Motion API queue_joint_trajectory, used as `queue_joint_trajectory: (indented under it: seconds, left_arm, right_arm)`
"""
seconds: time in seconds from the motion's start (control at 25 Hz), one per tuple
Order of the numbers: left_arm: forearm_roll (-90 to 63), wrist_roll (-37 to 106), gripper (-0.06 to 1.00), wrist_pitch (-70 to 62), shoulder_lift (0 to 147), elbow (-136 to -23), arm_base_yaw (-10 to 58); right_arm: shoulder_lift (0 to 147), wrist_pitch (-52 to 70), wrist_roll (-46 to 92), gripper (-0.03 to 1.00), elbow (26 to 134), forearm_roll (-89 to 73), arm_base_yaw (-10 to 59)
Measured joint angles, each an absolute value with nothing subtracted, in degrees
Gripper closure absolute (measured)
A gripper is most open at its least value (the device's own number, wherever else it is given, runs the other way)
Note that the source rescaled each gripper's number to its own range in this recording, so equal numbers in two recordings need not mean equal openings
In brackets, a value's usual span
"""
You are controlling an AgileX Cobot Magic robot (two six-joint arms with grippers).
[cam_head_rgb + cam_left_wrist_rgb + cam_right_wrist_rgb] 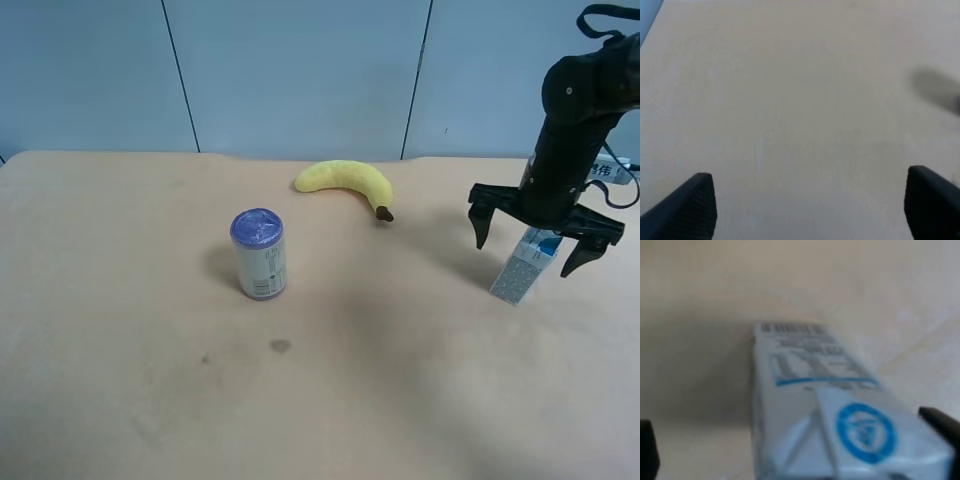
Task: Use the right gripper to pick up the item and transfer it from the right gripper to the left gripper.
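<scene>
- Arm pose: my right arm comes down steeply at the exterior high view's right edge, well off to the side of the banana (345, 180), with its black wrist pointing at the tabletop (150, 390).
- I see the right gripper (526, 255) hanging directly over the milk carton (515, 275), its fingers (481, 228) spread wide with one on each side of the carton's top.
- Nothing is clamped. From high up, I see tabletop between each tip and the carton.
- On my right wrist view the carton (810, 405) fills the middle. One finger (939, 421) sits just beside the gable edge, and I cannot tell whether it touches.
- The carton stands on the tabletop past the banana's stem end, nearer the camera than the banana.
- The left gripper (810, 205) has its fingers apart over plain tabletop, holding nothing.
</scene>
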State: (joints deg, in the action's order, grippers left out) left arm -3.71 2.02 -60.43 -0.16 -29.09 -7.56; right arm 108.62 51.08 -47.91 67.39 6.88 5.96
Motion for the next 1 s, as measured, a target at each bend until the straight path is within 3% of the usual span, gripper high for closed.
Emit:
queue_joint_trajectory:
  seconds: [1.0]
  left_arm:
    - [-3.7, 2.0, -0.06, -60.4, -0.2, -29.1, -7.6]
  right_arm:
    - [109.9, 52.3, -45.4, -0.03, 67.4, 5.6, 7.3]
